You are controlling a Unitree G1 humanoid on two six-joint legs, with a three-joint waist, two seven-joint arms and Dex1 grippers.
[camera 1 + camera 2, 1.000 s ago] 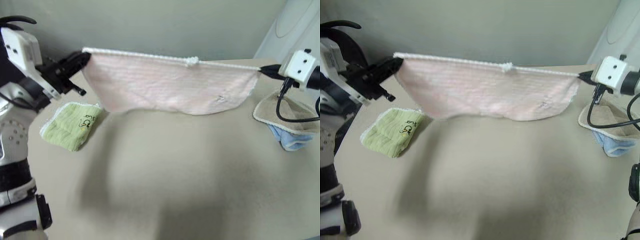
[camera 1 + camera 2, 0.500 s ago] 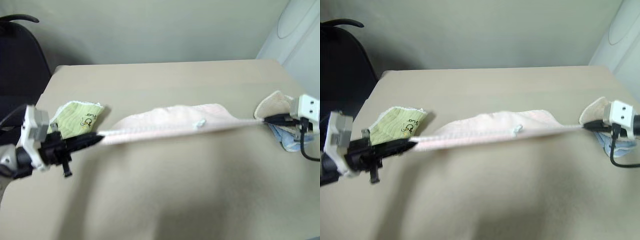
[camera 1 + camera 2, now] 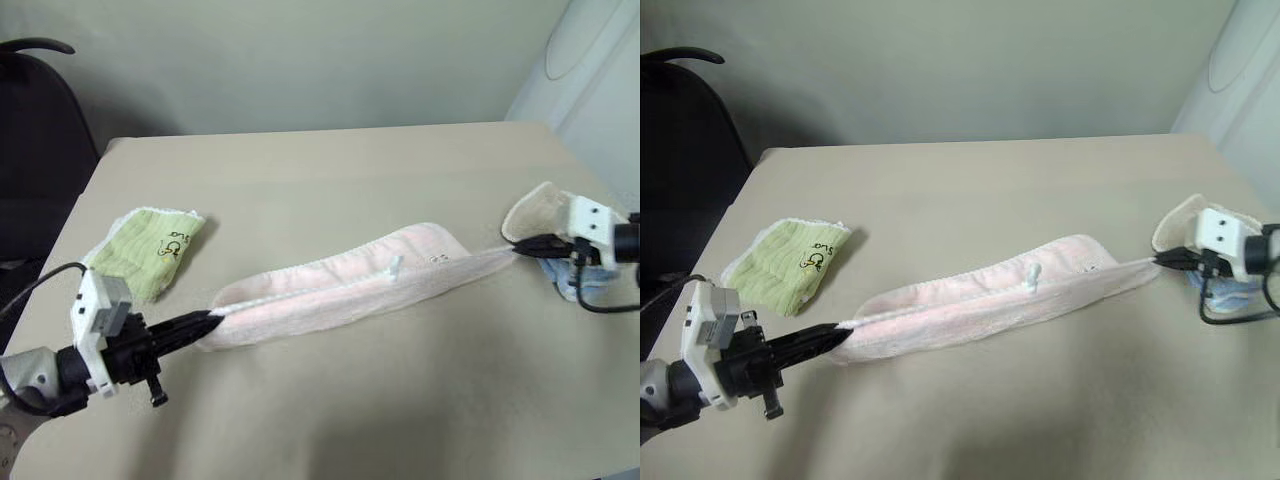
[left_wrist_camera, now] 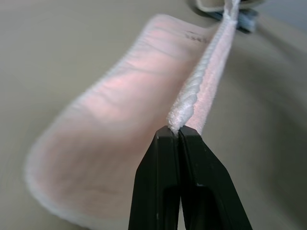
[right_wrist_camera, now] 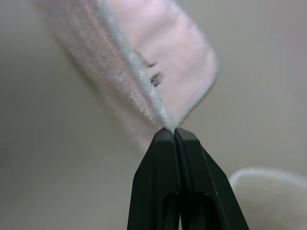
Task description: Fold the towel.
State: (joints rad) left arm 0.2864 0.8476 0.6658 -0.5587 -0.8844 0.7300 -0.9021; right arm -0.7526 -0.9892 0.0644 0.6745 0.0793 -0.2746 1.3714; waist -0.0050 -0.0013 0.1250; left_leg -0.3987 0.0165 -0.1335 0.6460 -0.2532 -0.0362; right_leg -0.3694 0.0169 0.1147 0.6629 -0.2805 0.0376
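Observation:
The pale pink towel (image 3: 340, 290) lies stretched across the middle of the table, folded along its length, its small loop tab (image 3: 393, 268) showing near the centre. My left gripper (image 3: 205, 322) is low at the near left, shut on the towel's left corner by the whitish stitched edge (image 4: 194, 91). At the right my right gripper (image 3: 520, 246) is shut on the opposite corner (image 5: 163, 120), just above the tabletop. Both ends are lifted slightly while the towel's middle rests on the table.
A lime-green folded towel (image 3: 148, 248) lies at the left of the beige table (image 3: 330, 180). A beige-tan towel (image 3: 535, 212) on a blue cloth (image 3: 1230, 295) sits by the right edge, behind my right gripper. A dark chair (image 3: 35, 150) stands beyond the table's left side.
Both grippers have come down and toward me with the towel. It hung spread in the air a second ago; now it lies doubled over on the table.

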